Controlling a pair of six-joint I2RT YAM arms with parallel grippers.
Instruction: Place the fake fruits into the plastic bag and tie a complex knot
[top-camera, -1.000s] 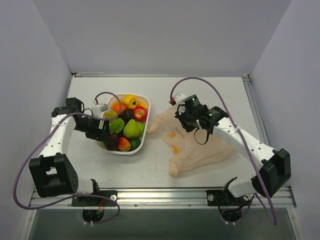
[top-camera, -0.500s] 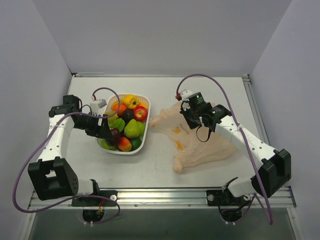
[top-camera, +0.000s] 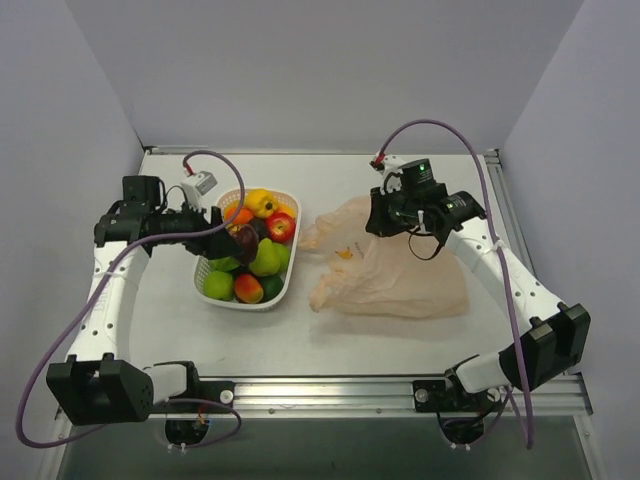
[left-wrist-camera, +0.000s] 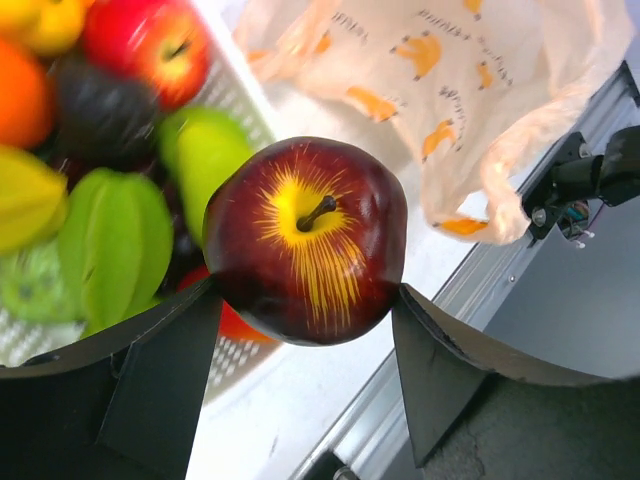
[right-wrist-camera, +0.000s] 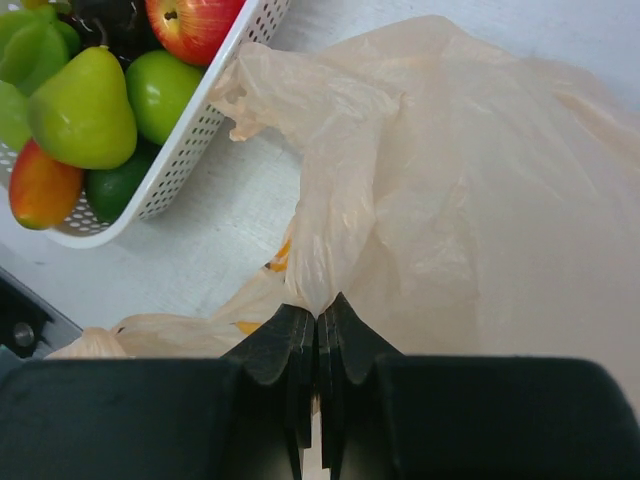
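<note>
Early yet: left gripper (left-wrist-camera: 305, 293) clamps dark red apple (left-wrist-camera: 305, 240) just over basket (top-camera: 250, 305), w/ other fake fruits (top-camera: 262, 258) lying in it; right gripper (right-wrist-camera: 318, 322) pinched tight on a fold of plastic bag (top-camera: 400, 282), beside basket on table (top-camera: 330, 180). Nothing visibly bagged; filling + knot all left.

— What do the arms look like?
— Both alike: white tubular links (top-camera: 100, 300) between chunky black joint housings (top-camera: 98, 390), with a thin purple cable (top-camera: 432, 122) looping along each.
— And the tools?
— The left tool (left-wrist-camera: 305, 292) and right tool (right-wrist-camera: 318, 322) have matte black wedge fingers (left-wrist-camera: 160, 390). A small green light (top-camera: 421, 167) glows on the right wrist, with a red plug (top-camera: 378, 163) at its nine o'clock.
</note>
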